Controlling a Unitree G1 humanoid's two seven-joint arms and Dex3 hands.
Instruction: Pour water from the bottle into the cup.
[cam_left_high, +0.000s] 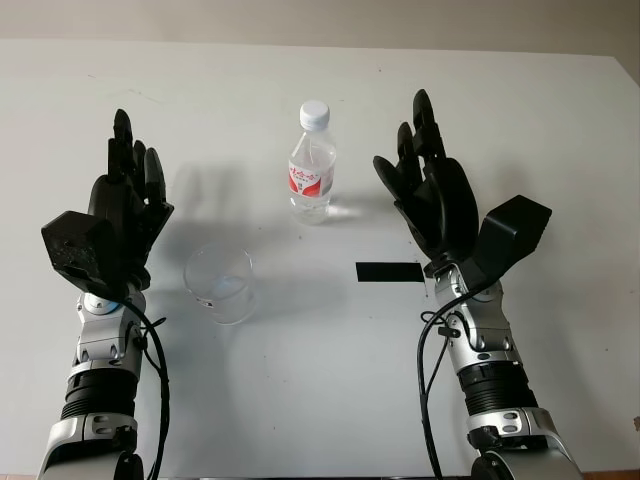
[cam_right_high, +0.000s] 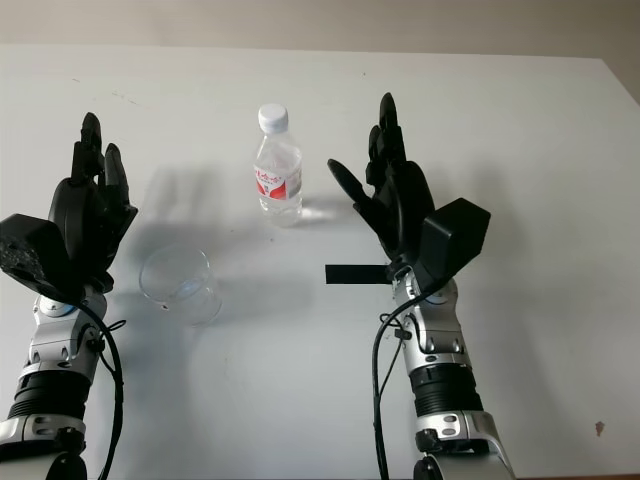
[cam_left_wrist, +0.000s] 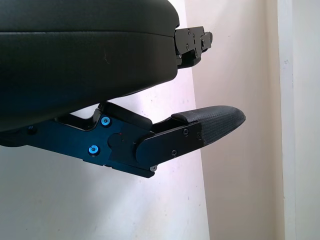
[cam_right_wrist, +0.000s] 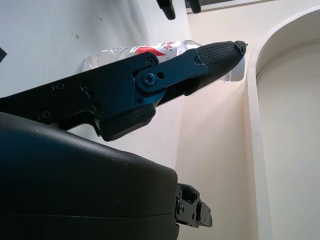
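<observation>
While both the left hand (cam_left_high: 125, 205) and right hand (cam_left_high: 432, 190) hover open and empty, nothing is done yet: the capped bottle (cam_left_high: 312, 165) stands between them, and the cup (cam_left_high: 219, 284) sits nearer, empty.

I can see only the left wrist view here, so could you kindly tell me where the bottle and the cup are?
Observer: The bottle stands upright toward the far middle of the table, white cap on.
Operator: Thank you. And the cup?
Observer: The clear cup stands nearer the robot, just beside the left hand, which is open and apart from it.
Operator: Is the right hand holding the bottle?
Observer: No, the right hand is open beside the bottle, not touching it.
</observation>
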